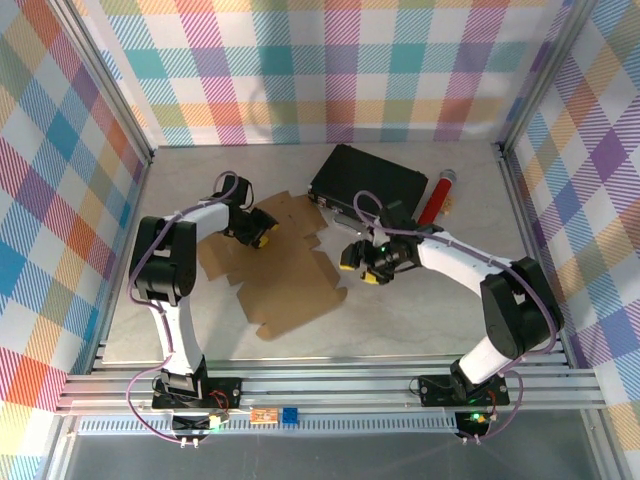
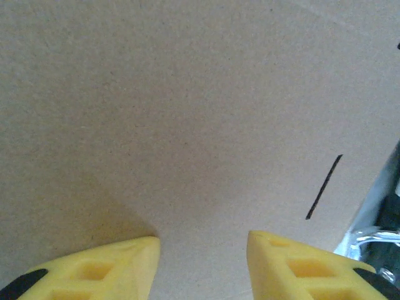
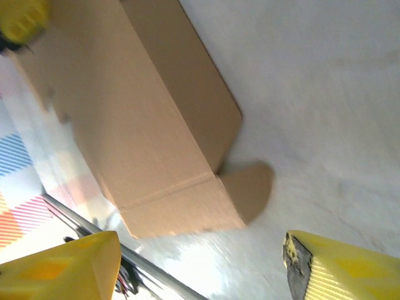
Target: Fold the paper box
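The paper box (image 1: 285, 275) is a flat brown die-cut sheet lying in the middle of the table. My left gripper (image 1: 258, 232) hovers low over its far left part. In the left wrist view the cardboard (image 2: 187, 112) lies close under the yellow fingertips (image 2: 125, 265), with a dark slit (image 2: 324, 187) to the right. The left gripper (image 2: 203, 253) is open, nothing between its fingers. My right gripper (image 1: 362, 265) is just off the sheet's right edge. In the right wrist view it (image 3: 200, 269) stands wide open over bare table, the sheet's flaps (image 3: 137, 125) beyond it.
A black hard case (image 1: 365, 180) lies behind the sheet at the back centre, with a red cylinder (image 1: 436, 198) beside it on the right. Checked walls close three sides. An aluminium rail (image 1: 330, 385) runs along the near edge.
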`<state>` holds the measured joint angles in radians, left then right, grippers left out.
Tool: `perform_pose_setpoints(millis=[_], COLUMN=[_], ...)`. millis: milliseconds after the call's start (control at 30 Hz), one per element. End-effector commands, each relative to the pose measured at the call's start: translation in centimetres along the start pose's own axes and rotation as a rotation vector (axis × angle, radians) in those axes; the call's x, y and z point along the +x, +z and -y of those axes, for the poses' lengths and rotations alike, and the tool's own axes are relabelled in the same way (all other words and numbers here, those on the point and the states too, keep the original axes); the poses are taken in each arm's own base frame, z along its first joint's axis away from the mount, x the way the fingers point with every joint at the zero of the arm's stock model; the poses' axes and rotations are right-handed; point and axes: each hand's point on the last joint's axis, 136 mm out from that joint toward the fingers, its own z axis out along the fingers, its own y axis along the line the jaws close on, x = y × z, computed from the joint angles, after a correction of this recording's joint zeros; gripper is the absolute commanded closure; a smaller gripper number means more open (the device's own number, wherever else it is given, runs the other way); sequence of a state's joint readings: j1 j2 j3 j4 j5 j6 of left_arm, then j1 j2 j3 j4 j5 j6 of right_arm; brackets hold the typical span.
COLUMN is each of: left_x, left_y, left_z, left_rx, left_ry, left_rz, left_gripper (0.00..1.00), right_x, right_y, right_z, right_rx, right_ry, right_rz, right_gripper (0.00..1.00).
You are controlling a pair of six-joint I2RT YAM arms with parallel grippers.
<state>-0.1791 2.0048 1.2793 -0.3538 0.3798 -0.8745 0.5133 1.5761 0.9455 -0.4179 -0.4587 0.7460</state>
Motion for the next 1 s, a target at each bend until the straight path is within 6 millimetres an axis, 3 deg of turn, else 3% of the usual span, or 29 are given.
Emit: perform_pose_setpoints(millis=[0,67,167,400,567,833,967], left_x=[4.9,5.0,5.3,6.1,6.5,6.8,6.8], left_y=[4.7,4.8,4.9,4.9,4.3,3.5,3.1], left_z=[-8.7,-8.4,-8.5,-9.1,-8.8,-7.5,-7.0], left_rx=[-0.267,-0.266,-0.277,-0.288,-0.271,-0.233,-0.218], left_ry=[-0.16,-0.157,-0.151,-0.145,-0.137,-0.109,-0.097], left_rz=[-0.153,-0.154,-0.163,-0.179,-0.189,-0.212,-0.216], left_gripper=[0.56,0.56,0.57,0.57,0.57,0.56,0.56], right_x=[3.6,4.7,5.3,4.1,1.6,1.2,1.1], right_y=[1.2,2.0,3.4,6.4,7.7,8.2,8.3], right_z=[2.5,3.5,3.5,1.8,-1.3,-6.1,-7.1], right_rx=[0.03,0.027,-0.027,-0.14,-0.282,-0.385,-0.393], right_ry=[0.035,0.058,0.076,0.12,0.167,0.176,0.179], right_rz=[-0.119,-0.142,-0.152,-0.113,-0.06,-0.033,0.003], right_gripper=[0.28,0.27,0.27,0.29,0.4,0.49,0.52])
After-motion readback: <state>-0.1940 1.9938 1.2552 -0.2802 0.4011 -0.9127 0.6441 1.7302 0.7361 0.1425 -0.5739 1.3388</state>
